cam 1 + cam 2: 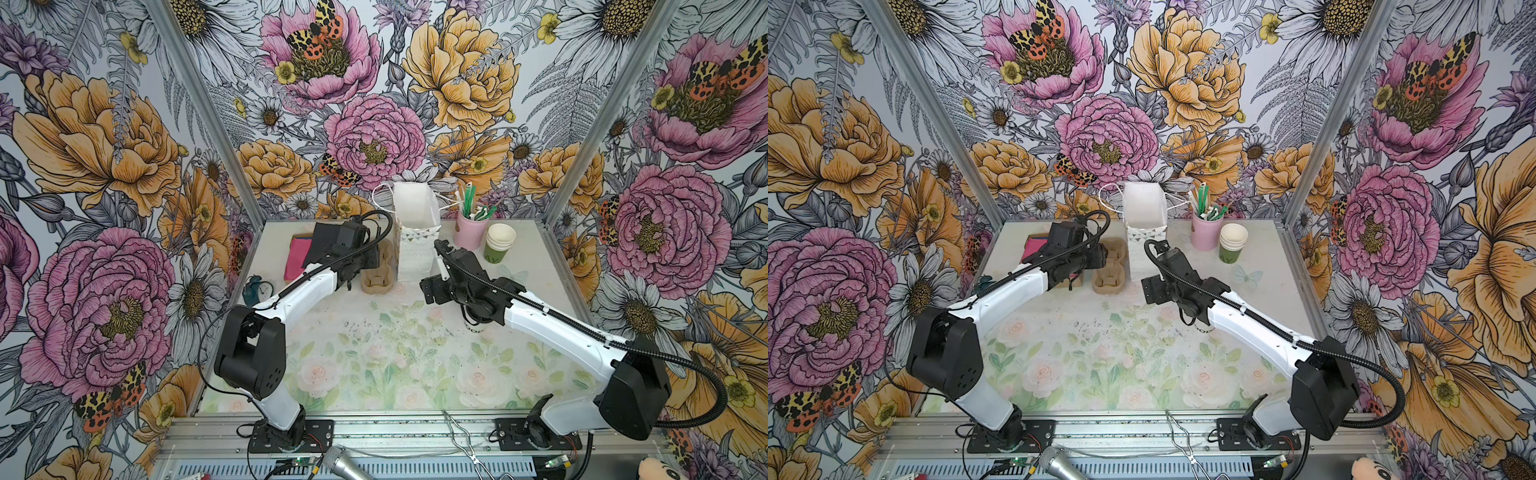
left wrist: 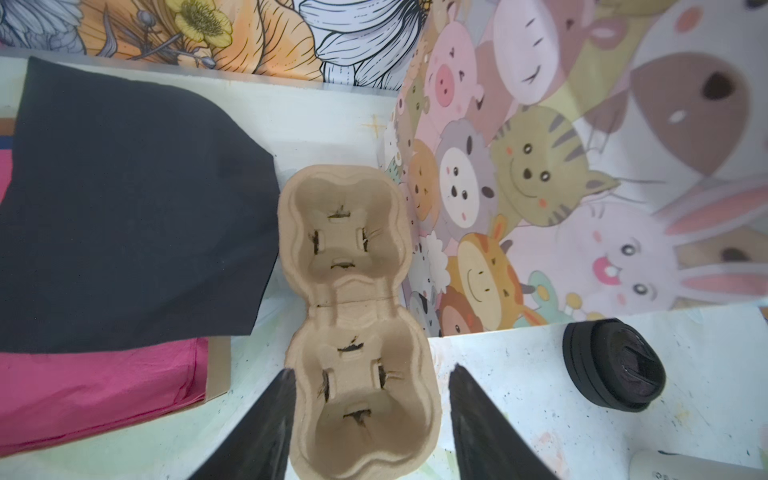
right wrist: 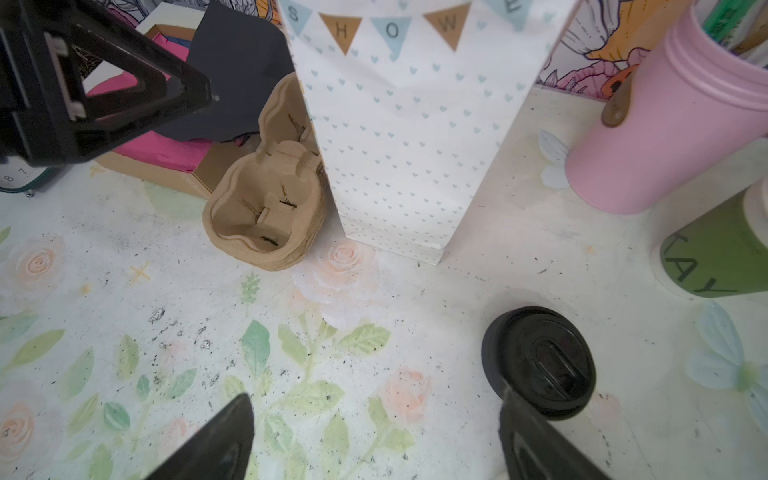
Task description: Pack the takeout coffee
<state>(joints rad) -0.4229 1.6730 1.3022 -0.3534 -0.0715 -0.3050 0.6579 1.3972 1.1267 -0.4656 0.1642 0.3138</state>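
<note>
A tall white paper bag [image 1: 415, 249] with little hearts stands at the back of the table [image 1: 365, 357], and its top is open. A brown cup tray [image 2: 353, 291] with two holes lies right beside the bag, on its left in both top views. Left of the tray is some pink paper [image 2: 104, 382] with a black sheet [image 2: 124, 199] on top. A small clock [image 1: 257, 289] sits near the table's left edge. To the right of the bag are a pink pot [image 1: 469, 232] full of sticks and a stack of cups [image 1: 496, 249] with a green bottom. Some black lids [image 3: 540, 361] lie on the table in front of the bag.

The coffee cup [image 1: 472, 326] is tucked under the right arm. The arm hides most of it. Only a bit of whitish wall with dark letters shows. It sits behind the right hand [image 3: 374, 397], not between its fingers, and well apart from the left hand [image 2: 372, 370].

The right hand is spread wide and holds nothing. It hangs high over the table and points at the bag. One finger is well above the black lids. The left hand is spread too, with its fingers well above the tray, and it is not squeezing it. Both arms reach in from the front of the table, bent at the elbow.
</note>
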